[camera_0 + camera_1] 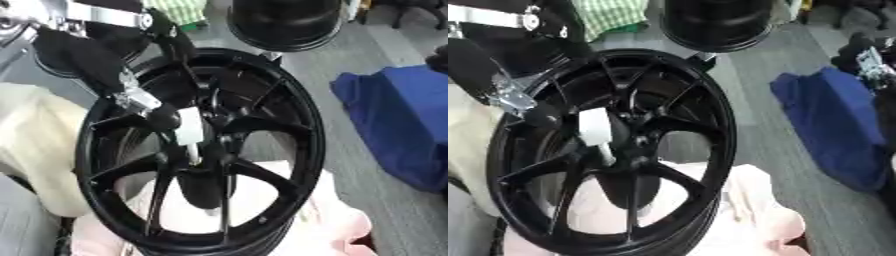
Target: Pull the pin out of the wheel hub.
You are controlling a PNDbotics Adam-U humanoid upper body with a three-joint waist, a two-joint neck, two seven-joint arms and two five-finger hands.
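A black spoked wheel [293, 125] stands tilted on soft padding and fills the middle of both views. At its hub [208, 150] a white pin [188, 126] sticks out, with a thin stem running down toward the centre. My left arm comes in from the upper left. My left hand [163, 117] is at the pin's left side, with dark fingers spread open near the white head. My right hand [870, 59] shows only as a black and silver part at the right edge, away from the wheel.
A blue cloth [398, 125] lies on the grey floor at the right. A cream cushion [35, 145] sits left of the wheel and a pink cloth [332, 225] under it. A black round object [284, 22] stands behind the wheel's top.
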